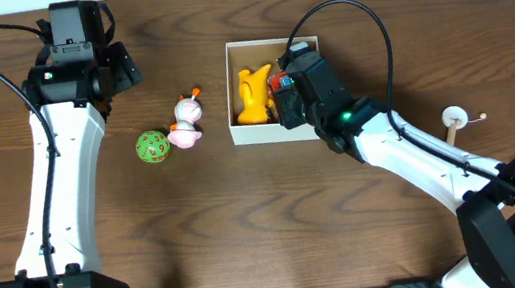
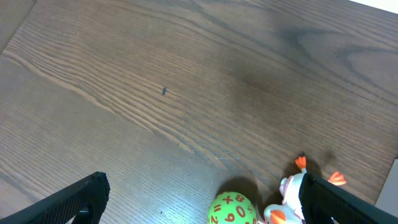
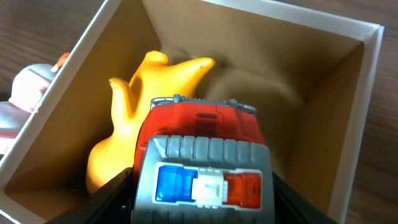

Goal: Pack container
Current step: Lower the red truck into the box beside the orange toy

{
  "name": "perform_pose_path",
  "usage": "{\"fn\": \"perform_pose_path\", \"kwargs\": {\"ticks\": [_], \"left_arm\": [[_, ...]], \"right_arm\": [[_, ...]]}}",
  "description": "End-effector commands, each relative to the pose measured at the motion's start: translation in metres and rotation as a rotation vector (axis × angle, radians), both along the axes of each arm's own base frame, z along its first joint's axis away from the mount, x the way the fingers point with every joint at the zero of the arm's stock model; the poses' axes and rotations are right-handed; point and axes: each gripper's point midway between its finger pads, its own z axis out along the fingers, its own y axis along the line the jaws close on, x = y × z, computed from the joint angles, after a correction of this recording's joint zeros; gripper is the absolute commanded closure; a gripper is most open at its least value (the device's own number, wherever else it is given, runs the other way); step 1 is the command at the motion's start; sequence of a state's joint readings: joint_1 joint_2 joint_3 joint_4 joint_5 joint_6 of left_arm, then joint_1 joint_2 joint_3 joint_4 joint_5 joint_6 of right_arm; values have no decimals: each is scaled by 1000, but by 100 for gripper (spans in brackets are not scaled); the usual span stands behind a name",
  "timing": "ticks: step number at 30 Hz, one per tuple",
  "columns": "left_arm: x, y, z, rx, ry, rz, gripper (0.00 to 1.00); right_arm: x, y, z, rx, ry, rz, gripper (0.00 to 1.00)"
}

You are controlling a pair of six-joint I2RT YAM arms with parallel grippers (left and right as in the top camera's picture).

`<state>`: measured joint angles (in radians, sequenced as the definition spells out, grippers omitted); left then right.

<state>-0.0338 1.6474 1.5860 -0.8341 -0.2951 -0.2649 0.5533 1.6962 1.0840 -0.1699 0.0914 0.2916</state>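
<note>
The container (image 1: 245, 132) is a white cardboard box with a brown inside, at the table's middle. A yellow toy (image 1: 251, 97) lies in it, also seen in the right wrist view (image 3: 121, 134). My right gripper (image 1: 288, 94) is over the box, shut on a red toy truck (image 3: 202, 162) with a blue and red light bar. A green number ball (image 1: 152, 147) and a white and pink toy with orange bits (image 1: 189, 120) lie left of the box. My left gripper (image 2: 202, 208) is open above the table, the ball (image 2: 233, 210) between its fingers' line.
A small white wooden piece with a stick (image 1: 456, 120) lies at the right. The box's rim (image 3: 372, 112) stands close round my right gripper. The arms' black cables run over the table's left and middle.
</note>
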Motion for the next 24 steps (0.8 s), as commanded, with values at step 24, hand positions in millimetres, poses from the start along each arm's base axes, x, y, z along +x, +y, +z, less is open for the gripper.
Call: {"fn": "perform_pose_path", "kwargs": {"ticks": [24], "left_arm": [[-1,3,0,9,2,8,2]], "right_arm": [[34,-30,36,86,-113,-168,60]]}}
